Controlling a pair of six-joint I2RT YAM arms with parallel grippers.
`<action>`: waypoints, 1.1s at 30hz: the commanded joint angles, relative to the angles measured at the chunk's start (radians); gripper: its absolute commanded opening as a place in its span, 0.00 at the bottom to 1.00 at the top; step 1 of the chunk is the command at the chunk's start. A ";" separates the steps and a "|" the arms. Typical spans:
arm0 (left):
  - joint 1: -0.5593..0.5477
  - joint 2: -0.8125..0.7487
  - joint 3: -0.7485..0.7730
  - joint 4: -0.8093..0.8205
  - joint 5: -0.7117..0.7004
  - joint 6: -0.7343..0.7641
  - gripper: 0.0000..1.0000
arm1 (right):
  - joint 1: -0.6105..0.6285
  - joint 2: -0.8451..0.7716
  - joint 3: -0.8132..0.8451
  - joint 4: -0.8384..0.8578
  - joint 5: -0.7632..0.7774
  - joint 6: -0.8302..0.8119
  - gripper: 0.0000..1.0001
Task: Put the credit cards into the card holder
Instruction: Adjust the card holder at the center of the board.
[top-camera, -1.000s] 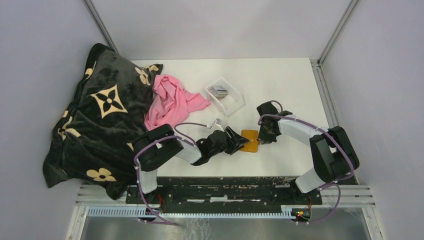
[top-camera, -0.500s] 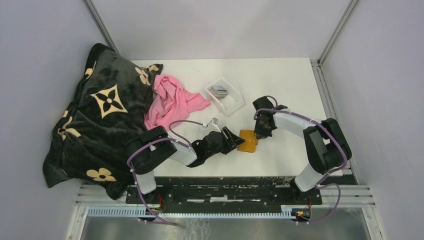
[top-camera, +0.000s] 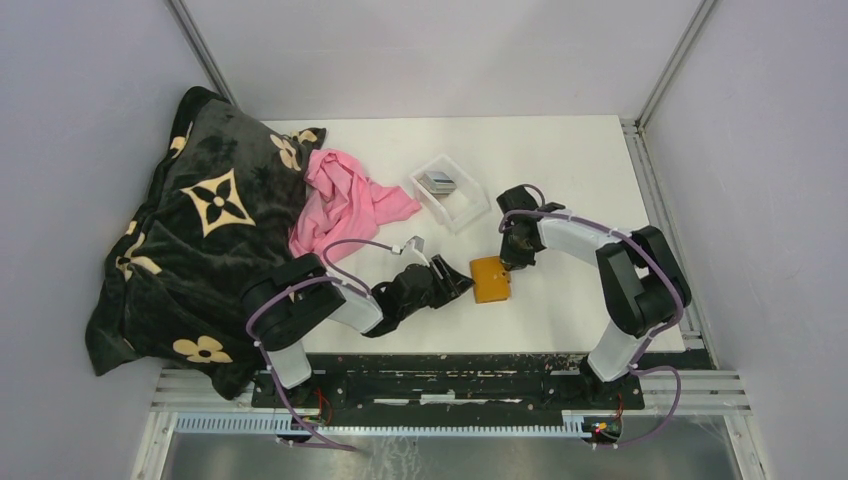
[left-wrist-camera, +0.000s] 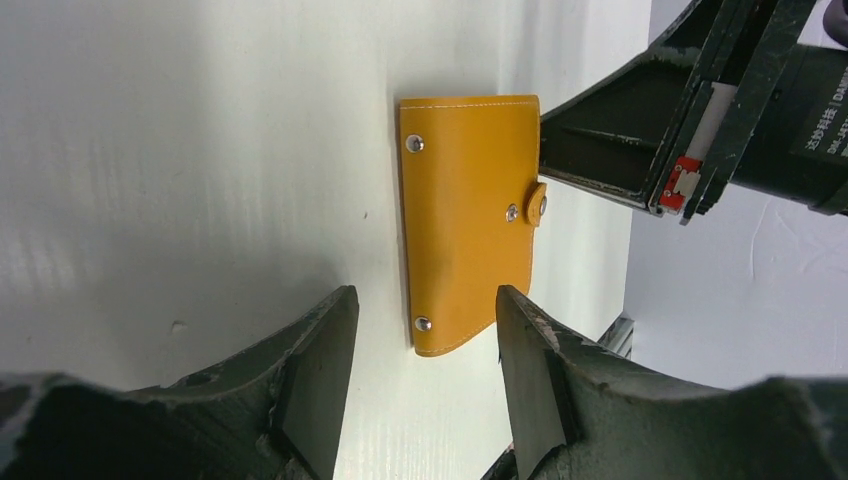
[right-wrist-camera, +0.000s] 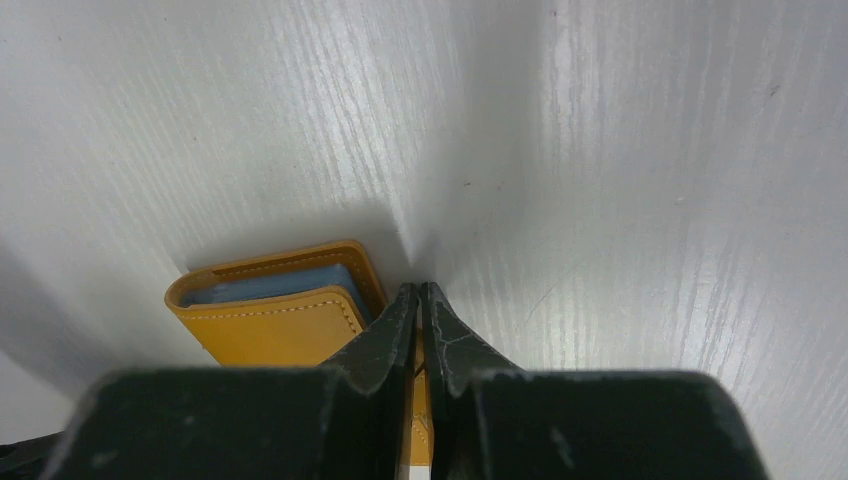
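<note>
The orange card holder (top-camera: 490, 280) lies closed and flat on the white table; it also shows in the left wrist view (left-wrist-camera: 465, 220). A bluish card edge (right-wrist-camera: 270, 284) shows between its covers. My left gripper (top-camera: 458, 284) is open just left of it, and the jaws stand either side of its near end (left-wrist-camera: 422, 300) without touching. My right gripper (top-camera: 509, 260) is shut, tips down at the holder's far right edge (right-wrist-camera: 418, 290). A sliver of orange shows through the gap between its fingers. A small stack of credit cards (top-camera: 437, 181) lies in the clear tray.
The clear plastic tray (top-camera: 462, 208) stands behind the holder. A pink cloth (top-camera: 345, 205) and a dark flowered blanket (top-camera: 200, 230) fill the left side. White walls and metal posts close in the table.
My right gripper has moved left and away from the base. The card holder has shifted left and turned a little. My left gripper has drawn back to the left.
</note>
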 joint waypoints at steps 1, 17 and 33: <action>0.002 0.037 0.005 0.074 0.014 0.059 0.60 | 0.023 0.060 0.038 0.029 -0.007 -0.012 0.11; 0.001 0.079 0.035 0.045 0.001 0.052 0.59 | 0.072 0.098 0.181 -0.056 0.081 -0.070 0.33; -0.009 0.122 0.084 -0.133 -0.033 0.011 0.56 | 0.120 0.028 0.263 -0.149 0.226 -0.221 0.53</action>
